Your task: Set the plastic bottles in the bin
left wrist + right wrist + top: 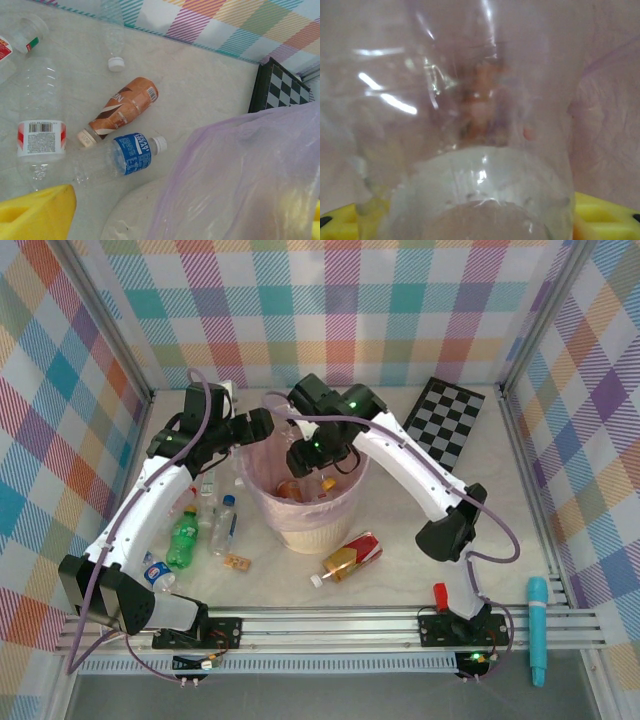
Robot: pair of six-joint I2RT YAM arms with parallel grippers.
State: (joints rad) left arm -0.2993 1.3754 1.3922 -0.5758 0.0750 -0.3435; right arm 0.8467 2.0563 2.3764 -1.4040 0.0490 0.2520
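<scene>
We had the right gripper [303, 462] clamped on a clear bottle [470, 125] over the bin [312, 528]. The left gripper [258, 426] hung spread and empty beside the bin's left rim. Other plastic bottles [224, 527] crowded the pale table [400, 580] left of the bin. The table held a checkerboard to its right.

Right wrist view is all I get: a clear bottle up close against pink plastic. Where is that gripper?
Observer: The right gripper, with the clear bottle in its jaws, hangs over the open mouth of the bin.
Operator: Anything inside already?
Observer: Yes, an orange item lies on the pink liner.
Operator: Any bottles left outside it?
Observer: Several, among them a green bottle left of the bin and a red-and-yellow bottle in front of it.
</scene>
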